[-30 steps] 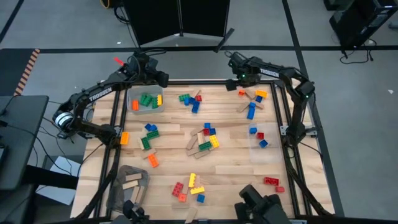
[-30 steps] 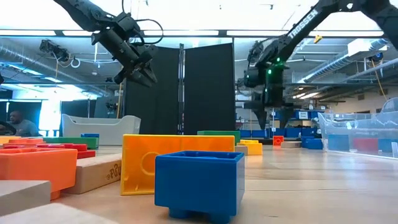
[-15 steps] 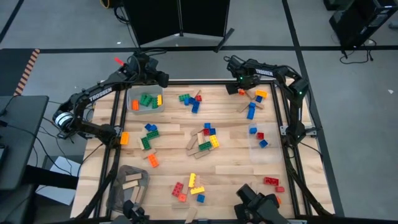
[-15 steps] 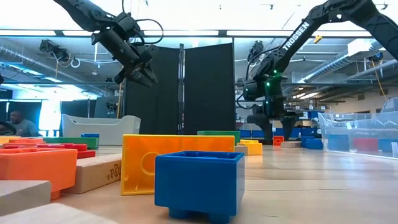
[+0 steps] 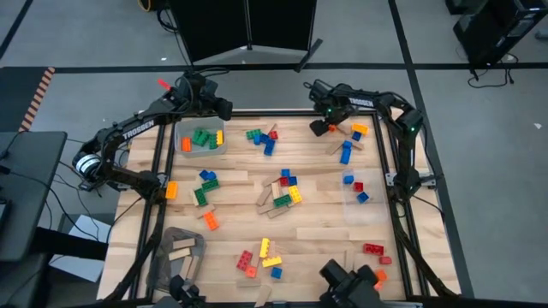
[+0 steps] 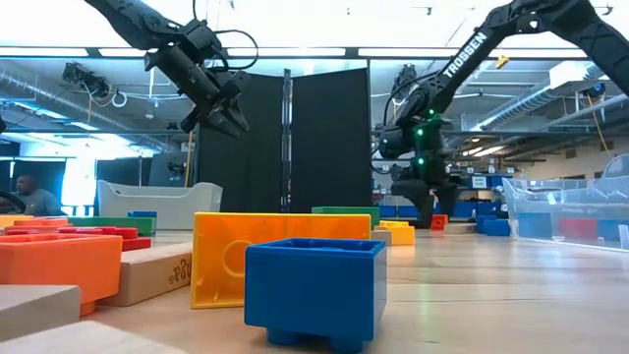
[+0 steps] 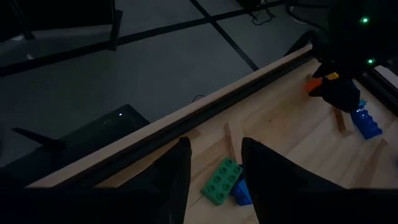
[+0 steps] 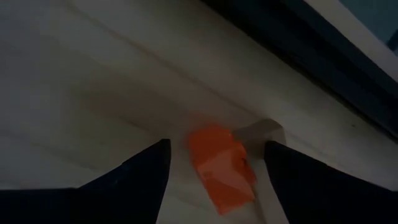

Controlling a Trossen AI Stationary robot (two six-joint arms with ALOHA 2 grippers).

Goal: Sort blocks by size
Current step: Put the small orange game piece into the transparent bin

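Many studded bricks and tan wooden pieces lie scattered on the wooden table (image 5: 317, 222). My right gripper (image 5: 320, 126) is open and low over the far edge. Its fingers stand on either side of a small orange brick (image 8: 221, 165), which lies flat on the table against a tan wooden piece (image 8: 259, 132); I see no touch. This gripper also shows in the low view (image 6: 421, 202). My left gripper (image 5: 224, 109) is open and empty, held high (image 6: 221, 116) over the far left, just beyond a clear bin (image 5: 181, 127). Its open fingers (image 7: 214, 149) look down on a green brick (image 7: 219, 180).
The clear bin at the far left holds green, orange and yellow bricks. A second clear bin (image 5: 349, 214) at the right holds small blue and red bricks. A grey bin (image 5: 164, 235) at the near left holds wooden pieces. A dark rail (image 5: 291, 111) runs along the far edge.
My right gripper has gone down, ending low over the orange brick at the far edge. My left gripper has kept still.
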